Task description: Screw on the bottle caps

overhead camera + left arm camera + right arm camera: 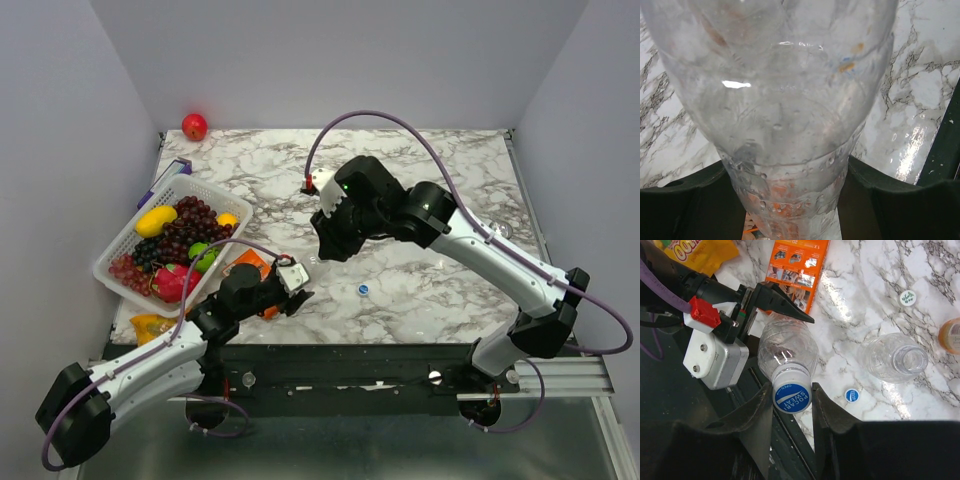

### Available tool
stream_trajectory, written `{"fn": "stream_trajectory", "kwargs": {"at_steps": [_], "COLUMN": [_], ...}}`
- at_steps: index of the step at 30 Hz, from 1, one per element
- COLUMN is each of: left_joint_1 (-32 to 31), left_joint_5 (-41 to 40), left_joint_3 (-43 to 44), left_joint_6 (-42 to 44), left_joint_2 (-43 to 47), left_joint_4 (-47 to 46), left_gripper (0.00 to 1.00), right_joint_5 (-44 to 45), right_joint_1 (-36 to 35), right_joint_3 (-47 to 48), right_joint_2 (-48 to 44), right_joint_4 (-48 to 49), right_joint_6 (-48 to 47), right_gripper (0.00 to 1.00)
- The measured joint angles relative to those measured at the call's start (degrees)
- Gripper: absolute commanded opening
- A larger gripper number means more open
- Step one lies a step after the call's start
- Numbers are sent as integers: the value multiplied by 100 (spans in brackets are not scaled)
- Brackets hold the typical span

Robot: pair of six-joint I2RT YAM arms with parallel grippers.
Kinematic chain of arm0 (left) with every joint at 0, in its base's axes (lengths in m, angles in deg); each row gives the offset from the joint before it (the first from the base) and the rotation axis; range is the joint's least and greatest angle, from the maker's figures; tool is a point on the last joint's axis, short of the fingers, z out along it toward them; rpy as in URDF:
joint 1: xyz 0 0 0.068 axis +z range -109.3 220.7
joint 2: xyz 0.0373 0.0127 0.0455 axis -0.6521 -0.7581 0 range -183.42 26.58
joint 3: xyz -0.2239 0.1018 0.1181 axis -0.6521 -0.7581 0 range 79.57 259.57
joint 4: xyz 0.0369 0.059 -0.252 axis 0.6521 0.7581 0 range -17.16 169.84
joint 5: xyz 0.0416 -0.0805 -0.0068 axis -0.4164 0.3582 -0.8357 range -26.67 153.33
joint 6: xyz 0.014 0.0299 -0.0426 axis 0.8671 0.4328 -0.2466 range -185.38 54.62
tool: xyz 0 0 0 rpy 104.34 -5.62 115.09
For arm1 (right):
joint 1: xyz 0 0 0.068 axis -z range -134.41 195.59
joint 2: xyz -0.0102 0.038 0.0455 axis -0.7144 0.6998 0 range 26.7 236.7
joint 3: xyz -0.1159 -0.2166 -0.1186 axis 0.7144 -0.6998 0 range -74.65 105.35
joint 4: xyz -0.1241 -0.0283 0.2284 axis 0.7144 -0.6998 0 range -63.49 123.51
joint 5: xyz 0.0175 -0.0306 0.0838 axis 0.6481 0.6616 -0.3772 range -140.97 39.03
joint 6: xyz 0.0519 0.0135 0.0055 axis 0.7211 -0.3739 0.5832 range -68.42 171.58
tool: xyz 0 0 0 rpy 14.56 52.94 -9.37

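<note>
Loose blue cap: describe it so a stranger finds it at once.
On the marble table, find the uncapped clear bottle near the front edge. The loose blue cap lies flat beside it; unlike the whitish cap farther back, it is blue and sits on no bottle.

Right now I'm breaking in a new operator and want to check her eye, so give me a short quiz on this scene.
1. True or false: the clear bottle on the table has no cap on it.
2. What is the right tool closed on?
A) a loose cap on the table
B) the blue-and-white cap on the held bottle in the left tool
C) nothing at all
3. How many caps lie loose on the table?
Key: 1 true. 2 B. 3 two: a blue cap and a whitish cap.
</note>
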Motion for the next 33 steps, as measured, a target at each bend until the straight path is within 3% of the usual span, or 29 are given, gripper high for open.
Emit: {"fn": "stream_trajectory", "kwargs": {"at_steps": [2, 5, 6, 9, 17, 20, 24, 29, 30, 33], "left_joint_1": [-4, -4, -4, -28, -31, 7, 20, 20, 20, 20], "left_joint_5": [9, 31, 37, 168, 376, 531, 931, 1475, 1543, 1738], "left_joint_3": [-11, -4, 15, 140, 245, 245, 245, 245, 245, 245], "left_joint_6": [-24, -48, -50, -31, -68, -122, -138, -205, -219, -267], "left_joint_2": [-20, -109, -168, -431, -640, -590, -439, -400, -400, -400], "left_joint_4": [-44, -188, -238, -256, -254, -258, -247, -120, -109, -87], "left_gripper": [0, 0, 0, 0, 0, 0, 0, 0, 0, 0], "right_joint_5": [4, 37, 44, 13, -308, -369, -498, -581, -614, -809], "right_joint_1": [-2, -4, -4, -4, -15, -13, -2, 0, 0, 0], "right_joint_3": [76, 304, 420, 772, 1047, 999, -7, -645, -675, -682], "right_joint_2": [42, 129, 166, 240, 125, 24, -785, -1528, -1582, -1565], "right_joint_4": [-48, -199, -282, -348, -387, -398, -326, -190, -164, -118], "right_joint_6": [-31, -155, -216, -374, -774, -1344, -2817, -3650, -3742, -4013], "right_gripper": [37, 53, 64, 75, 79, 84, 93, 95, 99, 100]}}
